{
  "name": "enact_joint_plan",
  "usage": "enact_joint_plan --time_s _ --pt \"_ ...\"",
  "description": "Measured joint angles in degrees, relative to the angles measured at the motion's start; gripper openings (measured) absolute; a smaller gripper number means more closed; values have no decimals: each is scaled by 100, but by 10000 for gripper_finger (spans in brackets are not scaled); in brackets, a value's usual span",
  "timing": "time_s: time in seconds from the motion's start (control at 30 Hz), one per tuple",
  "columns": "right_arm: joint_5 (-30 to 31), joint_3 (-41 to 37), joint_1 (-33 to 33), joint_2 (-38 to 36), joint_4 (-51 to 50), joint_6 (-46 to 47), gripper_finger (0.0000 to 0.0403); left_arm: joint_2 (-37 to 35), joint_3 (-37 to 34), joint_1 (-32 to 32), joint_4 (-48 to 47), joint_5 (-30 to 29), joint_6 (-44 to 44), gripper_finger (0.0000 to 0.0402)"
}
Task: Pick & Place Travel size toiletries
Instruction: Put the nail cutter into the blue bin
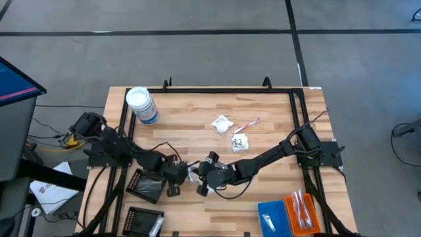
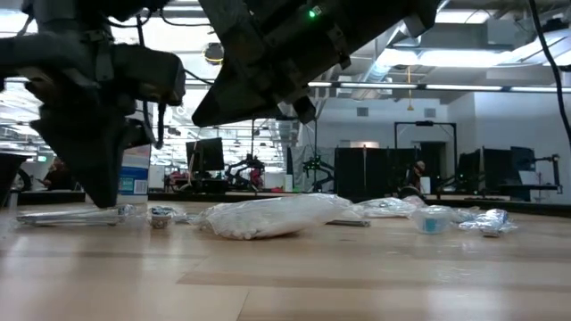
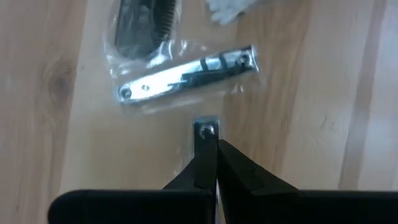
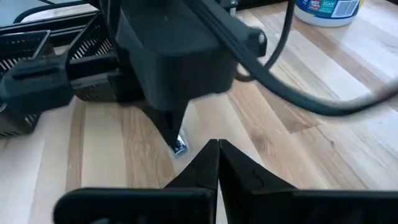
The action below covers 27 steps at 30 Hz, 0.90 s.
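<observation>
The worktop was pale striped wood. The jar was white with a blue label. One tray was blue, its neighbour orange, two others black. A silvery nail clipper lay in clear wrap. The sachet was white.

free: bare table past jar | blocked: black tray (beside left gripper)

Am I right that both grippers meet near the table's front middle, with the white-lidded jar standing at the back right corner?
Not quite: the jar stands at the back left corner, as the high view shows. The rest holds: the left gripper and right gripper meet near the front middle.
</observation>
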Motion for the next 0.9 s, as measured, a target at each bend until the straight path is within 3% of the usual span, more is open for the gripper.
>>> enact_joint_plan --time_s 0.47,0.7,0.9 --pt "-1 0 0 0 -106 4 1 17 6 827 769 182 1025 0" --pt "-4 0 6 0 -484 157 1 -356 6 278 510 302 618 0" --pt "-4 0 23 -2 -542 297 1 174 8 86 906 384 418 0"
